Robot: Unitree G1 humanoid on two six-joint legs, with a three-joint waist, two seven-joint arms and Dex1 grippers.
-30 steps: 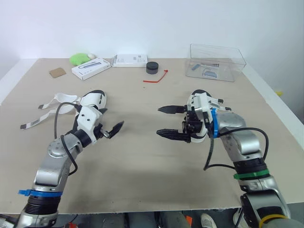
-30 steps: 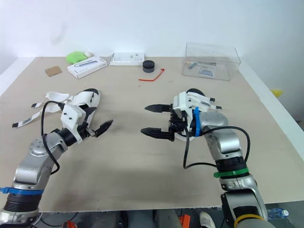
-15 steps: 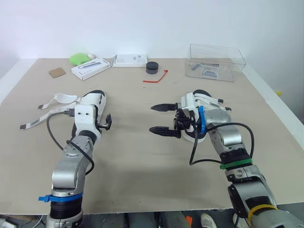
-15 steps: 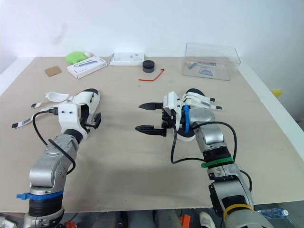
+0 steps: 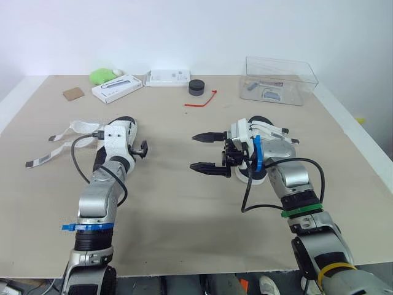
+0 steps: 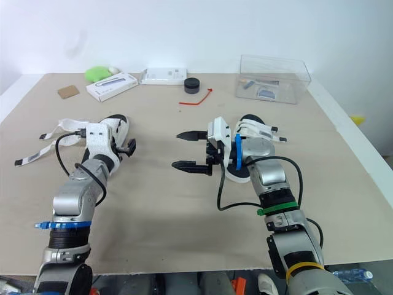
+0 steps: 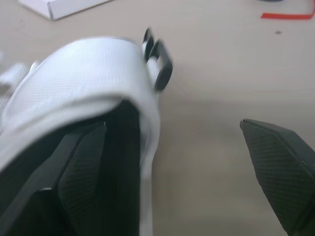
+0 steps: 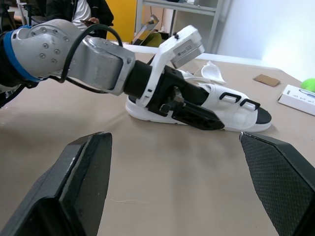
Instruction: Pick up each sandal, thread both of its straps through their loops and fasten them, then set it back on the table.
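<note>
One white sandal (image 5: pixel 124 130) lies at the left of the table, its two unfastened straps (image 5: pixel 59 141) trailing out to the left and its black loops (image 7: pixel 157 59) on the side wall. My left gripper (image 7: pixel 177 187) is right at this sandal and open. One of its fingers (image 7: pixel 81 169) sits against the dark inside of the sandal's wall, the other hangs over bare table. A second white sandal (image 5: pixel 264 132) lies at the centre right, partly hidden under my right wrist. My right gripper (image 5: pixel 206 152) stands open, pointing left over the table with nothing between its fingers.
Along the far edge are a clear plastic box (image 5: pixel 280 80), a black round lid (image 5: pixel 196 87), a red tie (image 5: pixel 202 101), two white boxes (image 5: pixel 118 88), a green object (image 5: pixel 103 75) and a brown card (image 5: pixel 74 93).
My left gripper has swung from the open table back onto the left sandal. The right gripper has drifted a little to the left, still open.
</note>
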